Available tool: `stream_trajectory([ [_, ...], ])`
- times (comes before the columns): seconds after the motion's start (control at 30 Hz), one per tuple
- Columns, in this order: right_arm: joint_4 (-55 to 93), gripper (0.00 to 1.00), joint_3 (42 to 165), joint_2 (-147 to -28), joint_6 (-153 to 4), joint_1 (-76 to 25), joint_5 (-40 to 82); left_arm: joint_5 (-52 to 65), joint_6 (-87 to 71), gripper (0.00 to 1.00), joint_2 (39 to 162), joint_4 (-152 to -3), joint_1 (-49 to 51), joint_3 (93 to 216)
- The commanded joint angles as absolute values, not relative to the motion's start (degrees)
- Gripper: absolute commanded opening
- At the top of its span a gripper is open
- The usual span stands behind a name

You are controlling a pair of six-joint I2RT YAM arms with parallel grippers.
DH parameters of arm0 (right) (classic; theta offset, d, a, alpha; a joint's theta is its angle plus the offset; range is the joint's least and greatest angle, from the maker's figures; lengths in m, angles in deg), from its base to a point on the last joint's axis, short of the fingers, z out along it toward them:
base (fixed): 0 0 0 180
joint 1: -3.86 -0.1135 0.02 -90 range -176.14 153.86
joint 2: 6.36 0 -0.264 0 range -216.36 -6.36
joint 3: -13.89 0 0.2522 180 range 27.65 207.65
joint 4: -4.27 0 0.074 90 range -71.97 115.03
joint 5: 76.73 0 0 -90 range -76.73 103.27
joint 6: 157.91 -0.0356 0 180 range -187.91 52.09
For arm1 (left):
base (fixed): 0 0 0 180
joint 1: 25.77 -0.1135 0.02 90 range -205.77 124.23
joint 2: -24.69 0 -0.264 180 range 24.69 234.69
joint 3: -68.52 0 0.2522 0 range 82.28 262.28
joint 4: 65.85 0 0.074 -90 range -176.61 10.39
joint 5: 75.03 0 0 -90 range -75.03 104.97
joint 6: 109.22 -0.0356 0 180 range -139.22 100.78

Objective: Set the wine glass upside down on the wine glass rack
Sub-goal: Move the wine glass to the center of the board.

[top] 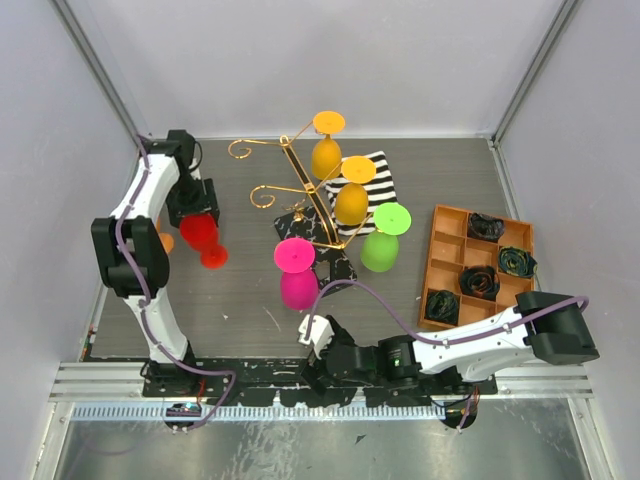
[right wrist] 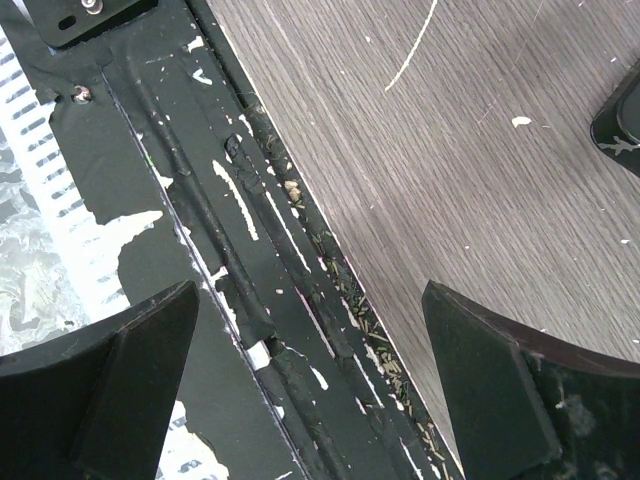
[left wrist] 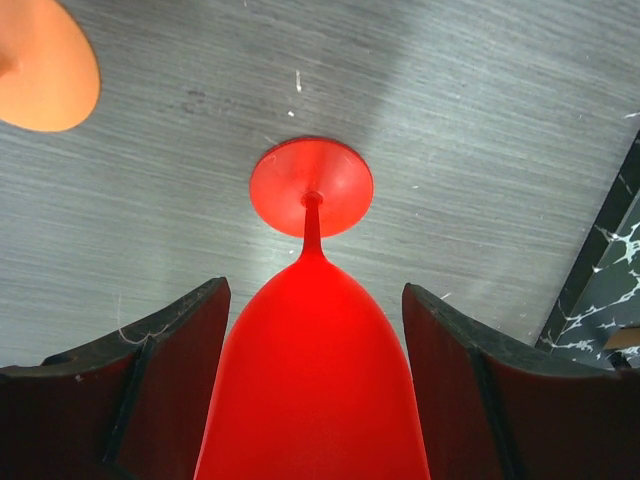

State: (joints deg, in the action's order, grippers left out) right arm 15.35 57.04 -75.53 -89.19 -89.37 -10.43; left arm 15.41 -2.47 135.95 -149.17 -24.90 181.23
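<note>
**Red wine glass** (left wrist: pixel 314 390): near the left edge of the table (top: pixel 240 310), about midway between the far and near edges, lodged in the left gripper (left wrist: pixel 315 300). The bowl lies between the jaws, which stand wide and appear closed on its flanks. Only its tapering end clears the fingertips (left wrist: pixel 180 340).

**Long axis:** in line with the fingers, mouth toward the wrist, stem and foot pointing away from the jaws and down toward the table. Whether the foot touches the surface cannot be told.

**Wine glass rack** (top: pixel 300 175): stands on a black veined base (top: pixel 335 268) at mid-table toward the far edge, to the right of the left gripper and well apart from it. Two unloaded scroll arms (top: pixel 241 150) face the left edge, and so face the held glass. With the foot pointing downward, hanging the glass probably calls for turning the wrist over, so that the foot is uppermost before the stem enters a scroll.

**Other glasses:** an orange glass (top: pixel 326 155), a second orange glass (top: pixel 350 203), a green glass (top: pixel 380 252) and a pink glass (top: pixel 298 290) hang foot-up on the rack's right and near sides.

**Arms:** the left arm is nearer both the glass and the rack's free side. The right gripper (right wrist: pixel 308 300), jaws wide with nothing between them, hovers over the table's near edge, well apart from the glass.
</note>
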Motion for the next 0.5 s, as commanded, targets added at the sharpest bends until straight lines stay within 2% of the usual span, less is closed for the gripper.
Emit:
stream_trajectory([
  [0.0,12.83,1.0,58.0,-76.06,-89.71,-89.18,-10.46,13.88,-1.89,0.76,130.72,-147.54,-24.67,177.84],
  [0.27,12.72,1.0,58.65,-76.66,-89.96,-89.19,-11.25,13.21,-0.94,0.76,125.5,-145.69,-23.74,171.66],
  [0.47,12.23,1.0,59.3,-76.14,-89.78,-89.16,-12.44,15.39,-1.59,0.8,124.56,-146.09,-23.74,173.86],
])
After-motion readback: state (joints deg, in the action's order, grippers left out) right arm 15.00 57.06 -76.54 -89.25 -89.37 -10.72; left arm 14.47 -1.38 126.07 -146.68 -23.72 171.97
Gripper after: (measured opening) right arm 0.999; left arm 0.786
